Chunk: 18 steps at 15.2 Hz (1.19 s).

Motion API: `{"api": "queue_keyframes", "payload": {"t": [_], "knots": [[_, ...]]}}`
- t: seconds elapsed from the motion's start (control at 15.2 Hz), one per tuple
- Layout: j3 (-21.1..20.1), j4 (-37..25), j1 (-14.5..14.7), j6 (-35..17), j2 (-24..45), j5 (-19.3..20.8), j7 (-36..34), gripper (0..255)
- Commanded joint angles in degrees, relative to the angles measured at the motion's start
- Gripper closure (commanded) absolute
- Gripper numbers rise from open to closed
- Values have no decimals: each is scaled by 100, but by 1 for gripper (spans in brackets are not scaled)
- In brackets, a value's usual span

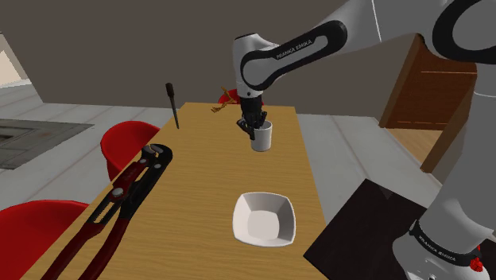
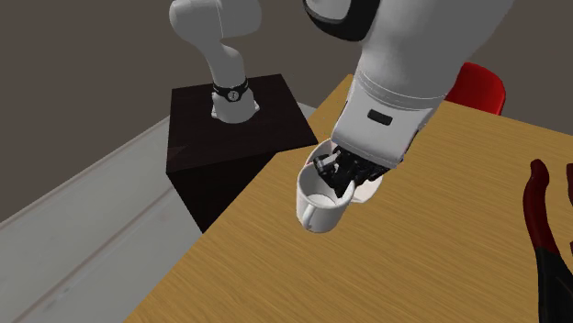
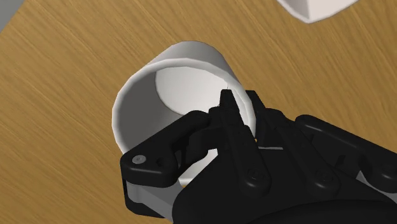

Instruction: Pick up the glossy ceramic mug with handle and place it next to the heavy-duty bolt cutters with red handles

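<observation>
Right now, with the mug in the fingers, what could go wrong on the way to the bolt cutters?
The fingers pinch the mug by one side of its rim, so it may swivel or slip. The bolt cutters lie along the edge of the table; a low sweep could knock them off.

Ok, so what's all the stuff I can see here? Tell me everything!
mug: one, white, far part of the table, in the gripper.
bolt cutters: one, red and black, along the table's edge, shoulder view's left.
bowl: one, white, near part of the table.
dark tool: one, black, upright, far corner.
chairs: three, red, two beside the table and one at its far end.
table: one, brown wood.
stand: one, dark box.
arm: one, white.
gripper: one, black, shut on the mug.
</observation>
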<state>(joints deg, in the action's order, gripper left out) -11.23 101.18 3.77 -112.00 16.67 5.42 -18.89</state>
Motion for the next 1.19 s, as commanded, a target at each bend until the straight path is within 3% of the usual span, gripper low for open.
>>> {"api": "queue_keyframes", "payload": {"t": [0.0, 0.4, 0.59, 1.12], "knots": [[-26, -586, 112, 214, 387, 65, -128, 255], [-35, -2955, 574, 1099, 1901, 282, -434, 255], [12, -4850, 904, 1876, 3016, 388, -492, 255], [22, -4239, 855, 1265, 3022, 399, -536, 255]]}}
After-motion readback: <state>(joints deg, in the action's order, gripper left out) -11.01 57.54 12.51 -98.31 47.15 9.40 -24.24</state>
